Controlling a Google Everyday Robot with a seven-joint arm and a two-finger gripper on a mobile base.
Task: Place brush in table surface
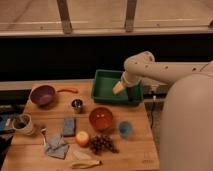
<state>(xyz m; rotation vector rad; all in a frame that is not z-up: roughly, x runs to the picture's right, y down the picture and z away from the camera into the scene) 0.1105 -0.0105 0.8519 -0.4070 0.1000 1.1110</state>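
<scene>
My gripper (124, 91) hangs over the right half of the green bin (104, 86) at the back of the table surface (134, 154). Its pale finger (118, 87) points down into the bin, and a dark one stands a little to its right, so the jaws look open. I see nothing between them. The brush does not show; it is hidden or too dark to make out against the bin and the arm. The white arm reaches in from the right.
On the wood stand a purple bowl (42, 94), an orange stick (67, 90), a metal cup (77, 104), an orange bowl (101, 118), a blue cup (125, 129), a blue sponge (69, 125), grapes (102, 144), a cloth (56, 146) and a mug (22, 123).
</scene>
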